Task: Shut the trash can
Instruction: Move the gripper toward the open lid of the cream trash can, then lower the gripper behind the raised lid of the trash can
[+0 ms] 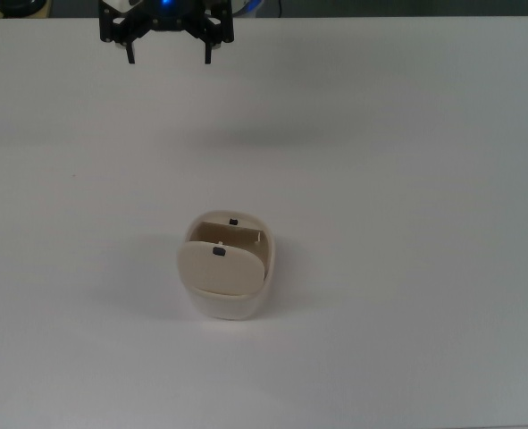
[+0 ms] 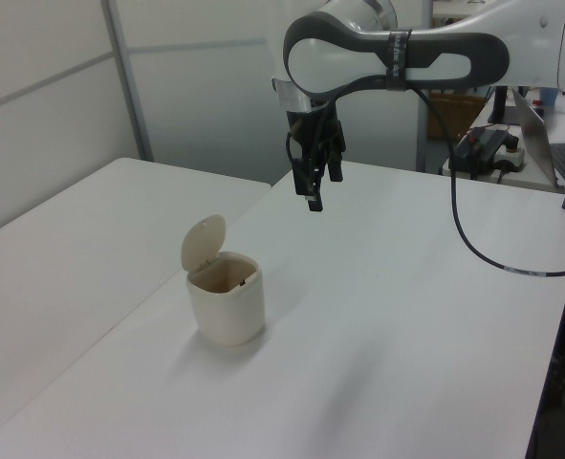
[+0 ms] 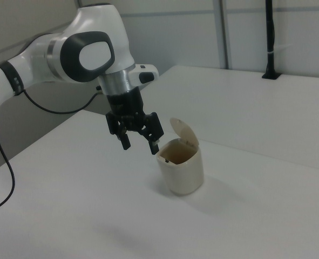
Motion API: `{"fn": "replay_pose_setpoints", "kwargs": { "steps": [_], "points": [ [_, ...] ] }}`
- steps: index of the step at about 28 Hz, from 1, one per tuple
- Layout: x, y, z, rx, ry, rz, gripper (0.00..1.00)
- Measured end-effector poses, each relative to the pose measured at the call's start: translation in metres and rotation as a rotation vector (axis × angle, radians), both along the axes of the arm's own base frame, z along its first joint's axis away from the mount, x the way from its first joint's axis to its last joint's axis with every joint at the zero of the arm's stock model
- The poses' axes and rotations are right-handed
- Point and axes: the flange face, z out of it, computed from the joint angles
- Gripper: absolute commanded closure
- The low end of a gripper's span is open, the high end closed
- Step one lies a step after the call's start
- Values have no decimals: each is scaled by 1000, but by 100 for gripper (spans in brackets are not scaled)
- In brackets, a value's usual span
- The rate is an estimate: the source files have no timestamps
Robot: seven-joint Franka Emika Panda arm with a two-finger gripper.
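Two fingers: the gripper (image 1: 168, 52) has them spread apart, with nothing held between them.
Gripper position: it hangs in the air above the table (image 1: 406, 179), well apart from the trash can (image 1: 229, 277), near the top view's upper edge.
Arm: white with dark joints (image 3: 89, 51), a black cable (image 2: 473, 239) trailing from it.
Trash can: upright on the table, cream-beige.
Lid (image 2: 204, 242): tipped up, leaving the inside open.
Lid knob (image 1: 219, 252): small and dark.
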Motion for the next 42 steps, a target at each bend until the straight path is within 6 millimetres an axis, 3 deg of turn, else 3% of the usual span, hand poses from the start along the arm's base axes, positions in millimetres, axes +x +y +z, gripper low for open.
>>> {"fn": "replay_pose_setpoints", "kwargs": {
  "steps": [1, 2, 30, 35, 42],
  "points": [
    [0, 0, 0, 0, 0, 0, 97],
    [0, 0, 0, 0, -2, 0, 100],
    [5, 2, 3, 14, -38, 6, 100],
    [16, 5, 6, 26, -118, 15, 100],
    [49, 11, 13, 80, -356, 26, 100]
  ]
}}
